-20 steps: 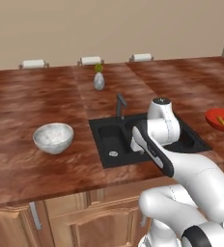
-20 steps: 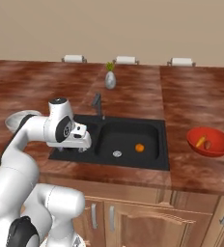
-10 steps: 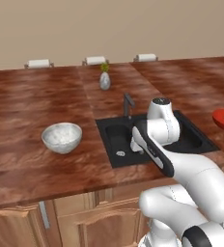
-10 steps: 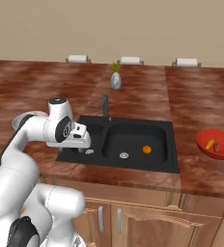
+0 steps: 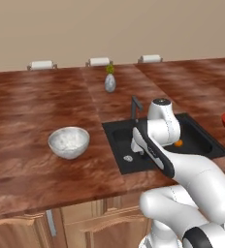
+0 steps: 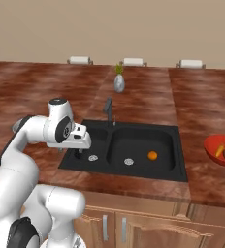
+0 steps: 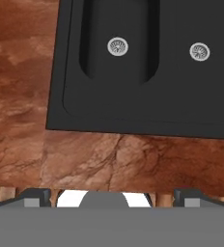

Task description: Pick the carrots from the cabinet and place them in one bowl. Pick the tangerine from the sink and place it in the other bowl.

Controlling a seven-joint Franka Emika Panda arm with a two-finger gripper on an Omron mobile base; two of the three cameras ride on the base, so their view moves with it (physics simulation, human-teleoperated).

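Note:
My gripper hangs open and empty over the left end of the black sink, fingers pointing down. In the hand view, the gripper has its fingertips wide apart above the counter just in front of the sink. The tangerine lies in the right basin, well to the right of the gripper; in the left base view the tangerine peeks out behind my arm. Both carrots lie in the red bowl. The whitish-grey bowl stands empty left of the sink. The cabinet is in view.
A thin dark faucet rises behind the divider between the basins. A small grey vase with a green sprig stands farther back on the brown marbled counter. Wooden cabinet fronts run under the counter's front edge.
The whole scene has slid to the right in both base views, so the base has driven left. The arm holds the same pose and the gripper stays open.

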